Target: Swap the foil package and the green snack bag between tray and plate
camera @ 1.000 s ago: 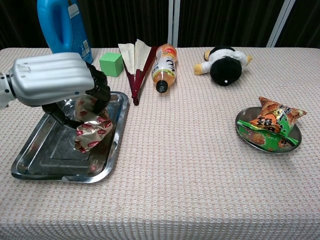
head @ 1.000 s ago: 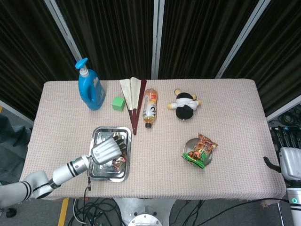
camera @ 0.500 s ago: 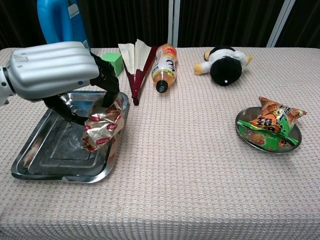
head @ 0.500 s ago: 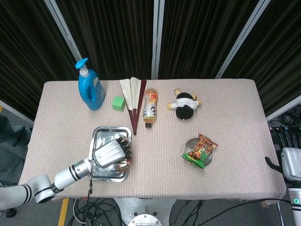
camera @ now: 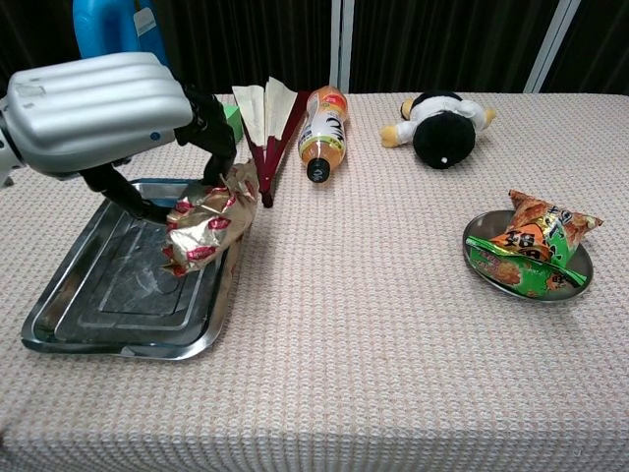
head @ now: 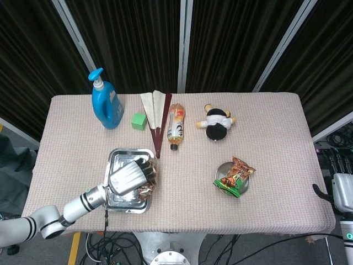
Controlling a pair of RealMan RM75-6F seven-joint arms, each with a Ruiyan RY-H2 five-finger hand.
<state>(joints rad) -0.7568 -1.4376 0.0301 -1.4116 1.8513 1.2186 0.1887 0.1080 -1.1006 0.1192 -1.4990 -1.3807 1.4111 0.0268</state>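
From the head view, the left robot hand (head: pixel 130 176) grips the foil package (head: pixel 148 187) over the right edge of the tray (head: pixel 117 158), while the right robot hand (head: pixel 342 190) shows only at the frame edge, so I cannot tell how it stands. From the chest view, the foil package (camera: pixel 204 226) hangs clamped above the tray (camera: pixel 88 320) rim, and the green snack bag (camera: pixel 531 251) lies on the plate (camera: pixel 580 272), well apart on the worktop (camera: pixel 373 324).

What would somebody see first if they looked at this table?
First, the big silver left robot hand lifting a shiny foil package over the right rim of the metal tray at the front left. Next, the green snack bag lying on a small plate at the right.
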